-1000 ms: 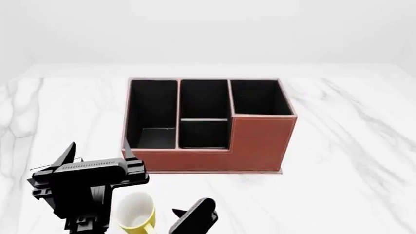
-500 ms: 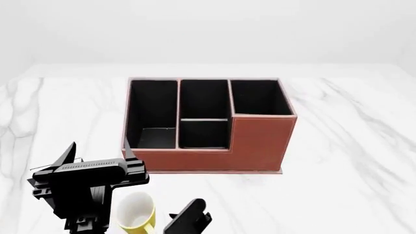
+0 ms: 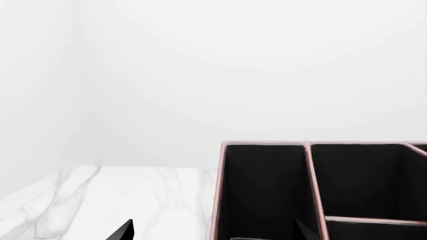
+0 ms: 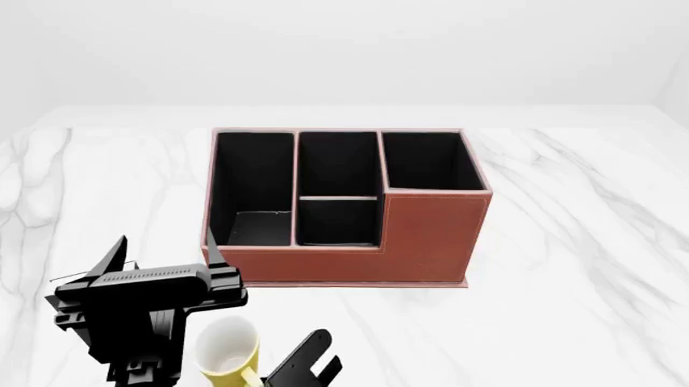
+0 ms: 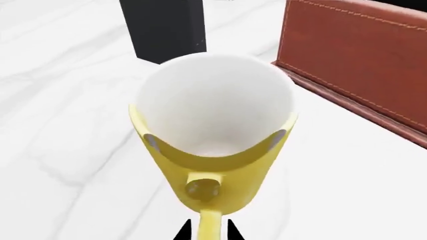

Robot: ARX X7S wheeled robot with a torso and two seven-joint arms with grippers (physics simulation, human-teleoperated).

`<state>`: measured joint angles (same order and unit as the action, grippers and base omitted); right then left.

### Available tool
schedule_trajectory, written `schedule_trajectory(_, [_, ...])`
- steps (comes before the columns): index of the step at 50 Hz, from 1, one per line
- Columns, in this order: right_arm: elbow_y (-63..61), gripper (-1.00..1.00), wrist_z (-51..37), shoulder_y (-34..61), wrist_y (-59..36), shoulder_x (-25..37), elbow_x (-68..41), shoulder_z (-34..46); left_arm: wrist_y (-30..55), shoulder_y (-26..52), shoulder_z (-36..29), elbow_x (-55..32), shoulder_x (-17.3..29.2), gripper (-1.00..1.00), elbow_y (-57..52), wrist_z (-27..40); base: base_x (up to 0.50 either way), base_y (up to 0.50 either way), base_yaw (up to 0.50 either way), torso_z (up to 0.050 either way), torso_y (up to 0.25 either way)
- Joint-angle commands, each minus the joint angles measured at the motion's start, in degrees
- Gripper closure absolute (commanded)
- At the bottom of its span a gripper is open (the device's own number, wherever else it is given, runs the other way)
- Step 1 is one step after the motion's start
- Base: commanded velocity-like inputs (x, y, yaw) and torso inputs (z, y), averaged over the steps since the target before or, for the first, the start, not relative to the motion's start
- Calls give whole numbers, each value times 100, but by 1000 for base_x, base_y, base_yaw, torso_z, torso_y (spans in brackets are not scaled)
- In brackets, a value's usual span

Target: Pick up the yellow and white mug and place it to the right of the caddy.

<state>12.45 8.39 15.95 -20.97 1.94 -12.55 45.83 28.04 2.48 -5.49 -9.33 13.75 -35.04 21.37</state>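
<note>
- You are at the grabbing step. The yellow and white mug (image 4: 227,349) has not been picked up yet. It stands upright on the white marble table (image 4: 582,266), in front of the caddy (image 4: 344,205) and near its left front corner, a little way off and not touching it.
- Your right gripper (image 4: 305,367) is right beside the mug, on the side where the yellow handle is. In the right wrist view the handle of the mug (image 5: 210,150) points straight at the camera, and two black fingertips (image 5: 181,231) sit on either side of it at the bottom edge.
- The right fingers look a little apart, with the handle between them. They do not look squeezed onto it yet, though so little of them shows that I am not sure.
- Your left gripper (image 4: 161,258) is up above the table, just left of the mug, holding nothing. Its two tips stand wide apart. In the left wrist view you only see the caddy (image 3: 320,190) and the table (image 3: 107,200).
- What I think comes next: push the right gripper a bit closer, squeeze the handle, then lift straight up.
- After that, carry the mug over or around the caddy to the bare table on its right side and set it down upright.
- Watch out: the handle is thin, so the mug may tip or swing when you lift. Go slowly.
</note>
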Motion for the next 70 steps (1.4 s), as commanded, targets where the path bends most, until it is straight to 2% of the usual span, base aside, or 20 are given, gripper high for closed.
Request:
schedule_trajectory(1, [-230,100,-149,31,-72,144,-77,22,-23,-18,-18,-50,39,-100,-12,30,0,0,0,0,0])
schedule_trajectory(20, [-2270,100,-799,-357,-729,834,-143,-158,-29,-49,-32,-118,103,-100,-93,94,0,0,0,0,1])
schedule_trajectory(34, [-2977,100,-1122,-703,-836,1228,-246,-438,41,-39,-38,-150,139,-100,-205,169,0,0,0,0,1])
schedule_trajectory(70, [-4265,100,-2358,-2001,-687,2359,-901,-2539,28,-55,-52,-238,215,-100,-262,262,0,0,0,0,0])
